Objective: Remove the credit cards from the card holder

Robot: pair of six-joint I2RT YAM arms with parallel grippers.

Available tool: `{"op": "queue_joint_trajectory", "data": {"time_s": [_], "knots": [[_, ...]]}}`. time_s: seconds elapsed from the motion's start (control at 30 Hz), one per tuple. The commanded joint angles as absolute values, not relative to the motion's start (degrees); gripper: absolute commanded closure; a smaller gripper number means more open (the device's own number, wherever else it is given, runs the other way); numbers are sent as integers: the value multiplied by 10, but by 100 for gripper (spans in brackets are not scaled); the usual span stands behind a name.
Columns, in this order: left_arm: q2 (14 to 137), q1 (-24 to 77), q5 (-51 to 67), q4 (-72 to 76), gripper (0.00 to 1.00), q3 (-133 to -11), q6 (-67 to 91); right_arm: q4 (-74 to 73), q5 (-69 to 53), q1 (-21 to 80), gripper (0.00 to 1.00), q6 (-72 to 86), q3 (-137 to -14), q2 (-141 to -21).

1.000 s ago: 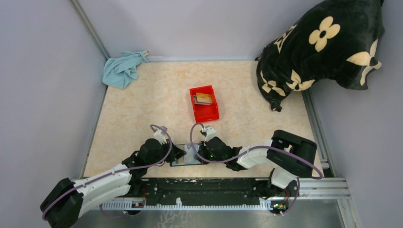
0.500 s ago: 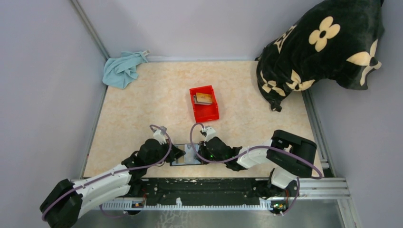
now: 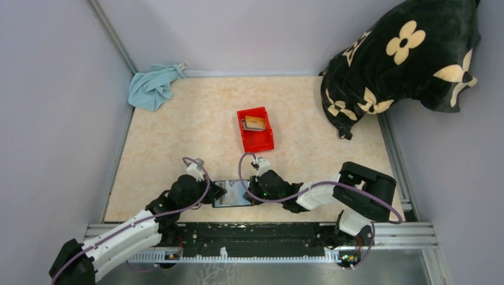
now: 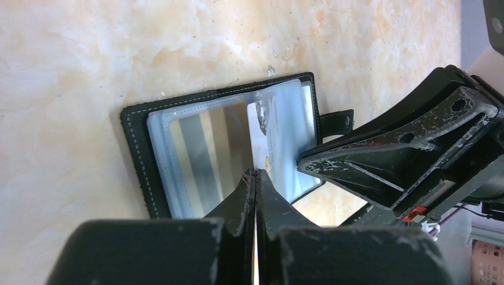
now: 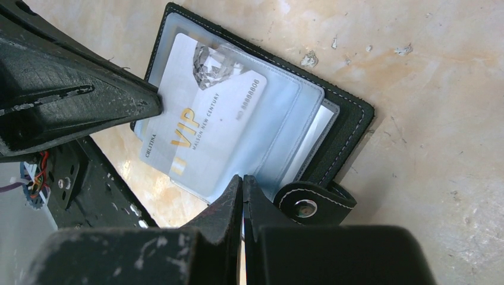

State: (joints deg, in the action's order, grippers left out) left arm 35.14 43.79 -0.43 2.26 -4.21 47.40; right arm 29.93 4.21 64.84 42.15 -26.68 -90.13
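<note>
The card holder (image 3: 233, 195) lies open on the table near the front edge, between my two grippers. It is black with clear bluish sleeves (image 5: 350, 122). A grey VIP credit card (image 5: 202, 119) sticks part way out of a sleeve; it also shows in the left wrist view (image 4: 285, 142). A tan and grey striped card (image 4: 202, 154) sits in another sleeve. My left gripper (image 4: 255, 173) is shut at the grey card's long edge (image 3: 219, 193). My right gripper (image 5: 242, 178) is shut on the sleeve edge beside the snap tab (image 5: 306, 208), at the holder's right side (image 3: 251, 191).
A red bin (image 3: 257, 145) stands behind the holder with a tan card (image 3: 254, 123) in it. A blue cloth (image 3: 153, 86) lies in the far left corner. A black flowered pillow (image 3: 404, 59) fills the far right. The metal rail (image 3: 255, 234) runs along the front.
My left arm has drawn back a little to the left. The pale sleeve that stood up between the grippers now looks lower and darker. The right arm has hardly moved.
</note>
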Motion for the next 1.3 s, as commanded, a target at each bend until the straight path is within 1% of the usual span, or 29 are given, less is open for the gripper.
{"op": "queue_joint_trajectory", "data": {"time_s": [0.0,0.4,0.7,0.83,1.0,1.03,1.07,1.1,1.17,1.2,1.27], "knots": [[315,430,-40,-43,100,-70,457,244,48,642,100,414,-252,-925],[210,421,-89,-155,100,-113,461,246,44,641,100,412,-251,-924],[199,420,-92,-158,100,-128,470,265,32,641,100,404,-240,-897],[187,420,-91,-147,100,-131,477,320,1,639,100,400,-210,-845],[199,420,-61,-100,100,-134,474,422,-73,621,100,413,-175,-780],[208,420,-59,-94,100,-138,472,426,-78,621,98,411,-175,-769],[216,420,-58,-89,100,-141,469,426,-79,620,91,408,-177,-759],[222,420,-57,-84,100,-145,467,425,-79,620,80,405,-180,-752],[233,420,-53,-68,100,-150,462,426,-81,617,62,402,-185,-740],[234,420,-52,-61,100,-152,461,430,-83,613,55,402,-185,-735],[238,420,-57,-49,100,-157,458,458,-91,600,45,409,-180,-722]]}}
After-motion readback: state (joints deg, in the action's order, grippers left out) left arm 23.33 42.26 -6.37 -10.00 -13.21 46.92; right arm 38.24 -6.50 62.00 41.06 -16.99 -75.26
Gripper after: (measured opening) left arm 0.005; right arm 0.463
